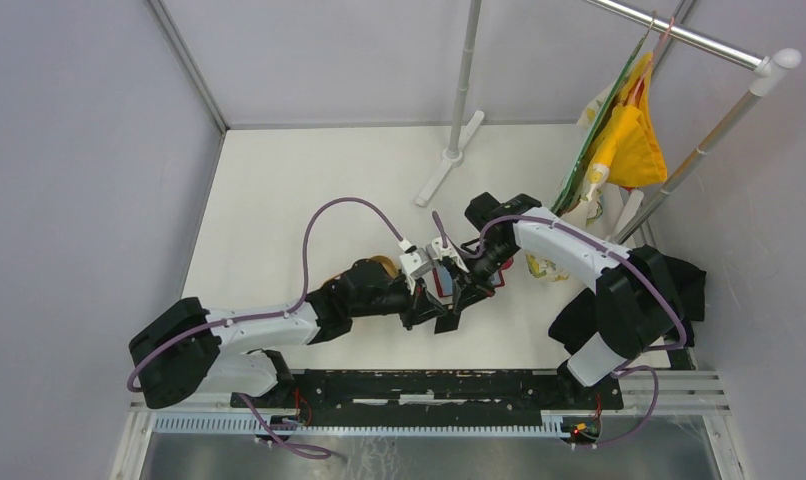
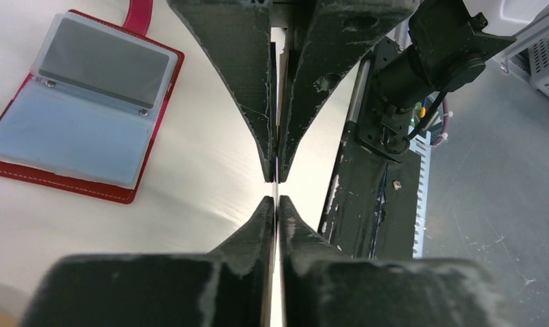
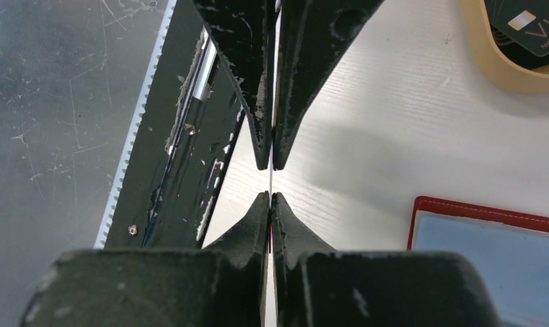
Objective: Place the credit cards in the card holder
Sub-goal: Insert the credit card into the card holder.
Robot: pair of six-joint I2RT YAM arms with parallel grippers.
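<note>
- Card holder lies open on bench.
- Left claw and right claw both pinch one credit card, edge-on.

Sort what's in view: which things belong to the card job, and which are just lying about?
Job:
card holder, open on the table
thin card, pinched edge-on between left fingers and right fingers
black cards in the wooden tray

Lying about:
metal rack
yellow cloth hanging on it
dark fabric beside the right arm
</note>
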